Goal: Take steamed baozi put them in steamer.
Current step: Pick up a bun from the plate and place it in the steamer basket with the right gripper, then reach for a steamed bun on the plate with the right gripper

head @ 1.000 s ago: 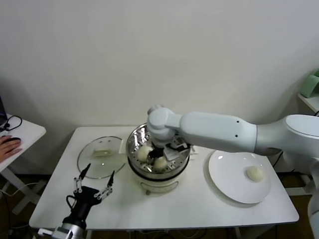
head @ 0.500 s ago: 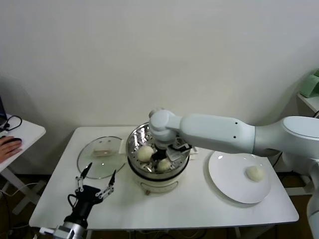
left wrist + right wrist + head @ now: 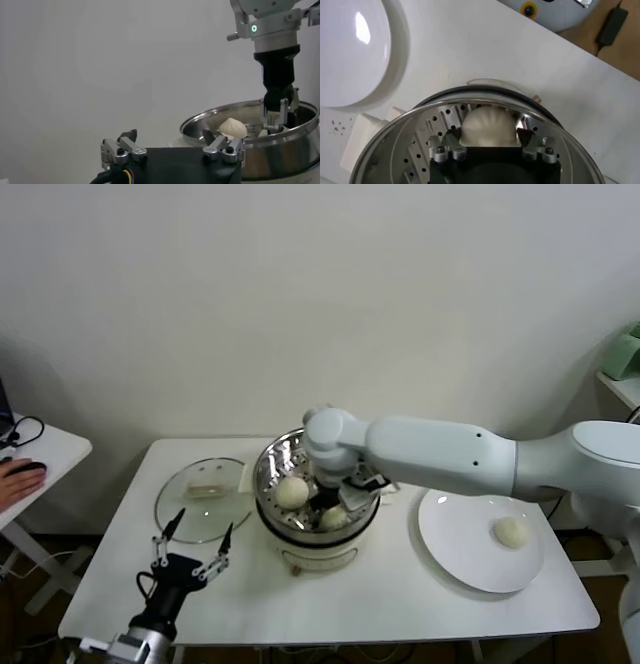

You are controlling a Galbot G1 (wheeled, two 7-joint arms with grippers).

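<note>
The steamer [image 3: 265, 474] stands mid-table, shiny steel with a perforated tray; it also shows in the right wrist view [image 3: 395, 140] and the left wrist view [image 3: 300, 145]. My right gripper [image 3: 330, 502] reaches down inside it, opening to let go of a cream-white baozi [image 3: 487, 127] on the tray, seen in the head view [image 3: 336, 517]. A second baozi [image 3: 292, 492] rests on the tray beside it [image 3: 234, 128]. Another baozi [image 3: 512, 531] lies on the white plate [image 3: 470, 554]. A fourth is not visible. My left gripper [image 3: 190, 554] is open and empty near the table's front left [image 3: 168, 135].
A flat glass lid [image 3: 200, 499] lies left of the steamer. The white plate sits at the right and also shows in the right wrist view [image 3: 350, 50]. A person's hand [image 3: 20, 477] rests on a side table at far left.
My right gripper has shifted slightly right and lower inside the steamer, opening wider around its baozi. The left arm has barely moved.
</note>
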